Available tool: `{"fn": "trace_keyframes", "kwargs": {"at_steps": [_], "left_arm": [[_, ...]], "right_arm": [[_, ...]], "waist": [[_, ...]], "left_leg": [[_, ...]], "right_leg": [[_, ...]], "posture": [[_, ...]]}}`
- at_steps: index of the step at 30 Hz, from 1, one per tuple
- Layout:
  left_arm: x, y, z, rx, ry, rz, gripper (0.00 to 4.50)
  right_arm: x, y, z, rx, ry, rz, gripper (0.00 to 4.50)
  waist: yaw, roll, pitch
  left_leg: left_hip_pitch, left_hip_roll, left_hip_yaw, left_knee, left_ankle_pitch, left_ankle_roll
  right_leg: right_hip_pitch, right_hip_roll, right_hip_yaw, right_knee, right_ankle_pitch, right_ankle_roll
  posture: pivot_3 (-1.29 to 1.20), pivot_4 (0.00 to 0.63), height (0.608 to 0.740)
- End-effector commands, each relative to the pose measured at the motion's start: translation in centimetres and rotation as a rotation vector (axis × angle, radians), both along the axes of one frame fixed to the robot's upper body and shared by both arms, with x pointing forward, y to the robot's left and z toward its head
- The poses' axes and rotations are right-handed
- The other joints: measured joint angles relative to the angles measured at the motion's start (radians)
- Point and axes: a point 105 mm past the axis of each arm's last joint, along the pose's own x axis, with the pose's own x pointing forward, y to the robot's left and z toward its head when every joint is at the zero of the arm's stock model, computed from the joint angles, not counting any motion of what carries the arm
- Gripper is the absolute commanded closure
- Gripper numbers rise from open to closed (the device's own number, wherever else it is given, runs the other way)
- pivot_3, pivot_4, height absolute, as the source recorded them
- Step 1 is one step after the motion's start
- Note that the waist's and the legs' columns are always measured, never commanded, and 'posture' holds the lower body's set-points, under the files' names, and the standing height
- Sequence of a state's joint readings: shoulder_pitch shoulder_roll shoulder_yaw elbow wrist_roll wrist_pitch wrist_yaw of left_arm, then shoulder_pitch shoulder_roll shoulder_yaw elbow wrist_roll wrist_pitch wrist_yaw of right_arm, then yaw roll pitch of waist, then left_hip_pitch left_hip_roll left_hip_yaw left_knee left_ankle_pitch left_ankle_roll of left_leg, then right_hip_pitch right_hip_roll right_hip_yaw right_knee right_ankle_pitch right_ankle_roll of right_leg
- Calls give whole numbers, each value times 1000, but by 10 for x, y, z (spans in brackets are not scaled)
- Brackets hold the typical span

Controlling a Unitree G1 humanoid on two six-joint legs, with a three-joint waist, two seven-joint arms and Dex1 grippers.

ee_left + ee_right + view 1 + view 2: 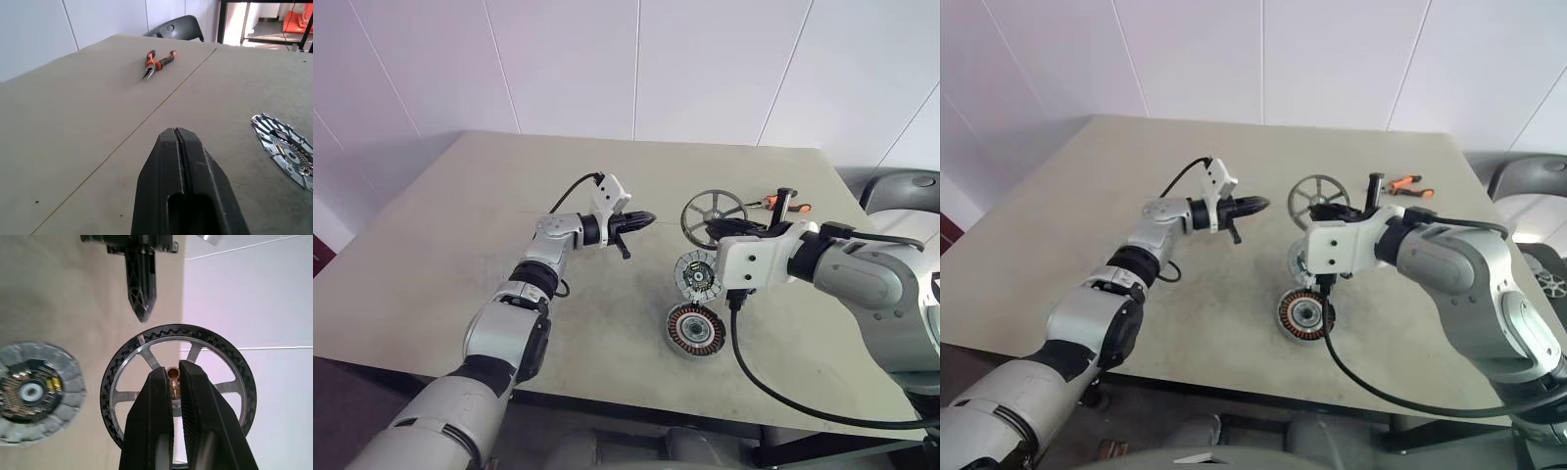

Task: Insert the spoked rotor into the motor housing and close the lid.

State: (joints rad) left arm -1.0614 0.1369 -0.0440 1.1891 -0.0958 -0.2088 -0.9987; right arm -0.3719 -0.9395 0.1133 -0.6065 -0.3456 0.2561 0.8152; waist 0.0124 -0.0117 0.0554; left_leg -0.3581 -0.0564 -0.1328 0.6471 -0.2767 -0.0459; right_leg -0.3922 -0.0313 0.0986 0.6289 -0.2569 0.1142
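From the head I lose the near part of the spoked rotor (pixel 713 212) behind my right gripper (pixel 175 382), whose fingers (pixel 151 401) cover its hub. Beside the rotor, the lid (pixel 286 149) runs off the left wrist frame's edge. The pliers (pixel 783 204) beyond the rotor look partly hidden.

On the table (pixel 460 245), the motor housing (pixel 695 329) lies nearest the front edge, with the lid (pixel 696 273) just behind it. The spoked rotor (pixel 713 213) is held above the table behind the lid, on edge. The pliers (pixel 781 205) lie farther back, to the right.
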Motion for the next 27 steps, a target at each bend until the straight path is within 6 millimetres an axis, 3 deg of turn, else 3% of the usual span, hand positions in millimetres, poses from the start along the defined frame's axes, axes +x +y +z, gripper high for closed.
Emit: {"fn": "trace_keyframes", "kwargs": {"at_steps": [1,9,16,19,21,23,24,25,27], "left_arm": [[5,-2,22,-16,-70,1,4500],[7,-4,28,-8,-74,-4,4500],[6,-9,26,5,-70,-18,4500],[6,-11,28,9,-71,-19,4500],[7,-11,27,20,-72,-16,4500],[7,-10,24,30,-70,-11,4500],[7,-9,22,32,-69,-9,4500],[7,-9,21,32,-66,-6,4500],[6,-8,18,30,-61,-8,4500]], "right_arm": [[2,-1,15,-14,-96,-7,4487],[0,-11,26,-24,-135,-47,4487],[-4,-19,20,-11,-101,-66,4487],[-4,-59,11,55,-61,-97,4487],[-24,-63,0,295,234,-94,3794],[-66,-43,-14,333,541,34,3212],[-78,-37,-16,308,601,76,2864],[-73,-39,1,377,528,66,2579],[-61,-42,37,513,429,85,2579]], "waist": [[0,0,0],[0,0,0],[0,0,0],[4,-2,1],[-6,-3,2],[-23,-1,1],[-32,0,1],[-35,2,0],[-35,2,1]], "left_leg": [[0,0,0,0,0,0],[0,0,0,0,0,0],[0,0,0,0,0,0],[0,0,-1,0,0,0],[0,-4,-3,0,0,1],[0,-20,-31,0,3,5],[1,-27,-43,0,4,7],[0,-36,-59,0,5,8],[1,-34,-60,1,5,8]], "right_leg": [[0,0,0,0,0,0],[0,0,0,0,1,-2],[0,0,0,1,1,-1],[1,0,-1,0,1,-1],[4,-3,-2,-1,1,-1],[12,-21,-25,3,-7,9],[18,-28,-37,3,-13,14],[23,-35,-49,4,-17,16],[22,-35,-49,3,-18,16]], "posture": [[0,0,740],[0,0,740],[0,0,740],[0,0,740],[0,0,740],[0,0,740],[0,0,740],[0,0,740],[0,0,740]]}}
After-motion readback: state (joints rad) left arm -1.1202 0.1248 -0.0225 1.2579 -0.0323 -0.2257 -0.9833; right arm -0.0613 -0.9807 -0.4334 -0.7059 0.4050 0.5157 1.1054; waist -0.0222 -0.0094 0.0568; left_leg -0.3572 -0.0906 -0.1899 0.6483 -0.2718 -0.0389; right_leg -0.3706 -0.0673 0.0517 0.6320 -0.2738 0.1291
